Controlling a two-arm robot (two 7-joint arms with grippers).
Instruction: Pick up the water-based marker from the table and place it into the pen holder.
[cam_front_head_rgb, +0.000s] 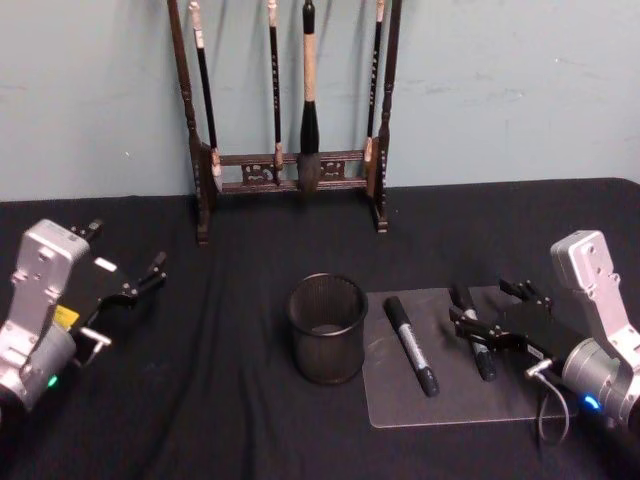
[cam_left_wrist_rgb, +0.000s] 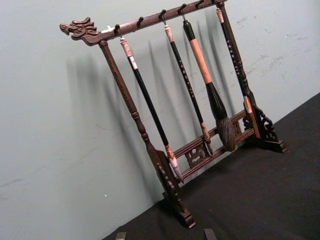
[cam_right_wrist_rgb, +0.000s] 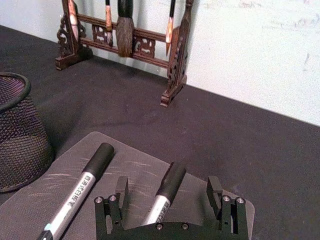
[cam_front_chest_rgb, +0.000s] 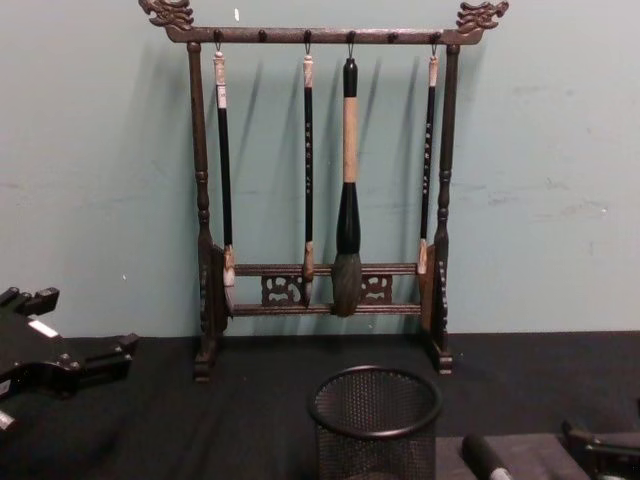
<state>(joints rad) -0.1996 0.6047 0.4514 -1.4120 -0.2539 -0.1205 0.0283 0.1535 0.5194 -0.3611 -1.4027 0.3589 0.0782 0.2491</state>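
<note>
Two markers with black caps and grey barrels lie on a translucent mat (cam_front_head_rgb: 395, 400) on the black table (cam_front_head_rgb: 200, 400). One marker (cam_front_head_rgb: 411, 345) (cam_right_wrist_rgb: 82, 185) is beside the black wire-mesh pen holder (cam_front_head_rgb: 328, 328) (cam_right_wrist_rgb: 17, 135) (cam_front_chest_rgb: 375, 420). The other marker (cam_front_head_rgb: 483, 355) (cam_right_wrist_rgb: 167, 187) lies farther right. My right gripper (cam_front_head_rgb: 482, 305) (cam_right_wrist_rgb: 168, 190) is open, with one finger on each side of this second marker and no grip on it. My left gripper (cam_front_head_rgb: 125, 250) (cam_front_chest_rgb: 78, 322) hangs open at the far left, holding nothing.
A tall dark wooden rack (cam_front_head_rgb: 290, 175) (cam_left_wrist_rgb: 175, 160) (cam_front_chest_rgb: 330, 290) hung with calligraphy brushes stands at the back against the wall. Bare black cloth lies between the rack and the pen holder, and out to the left.
</note>
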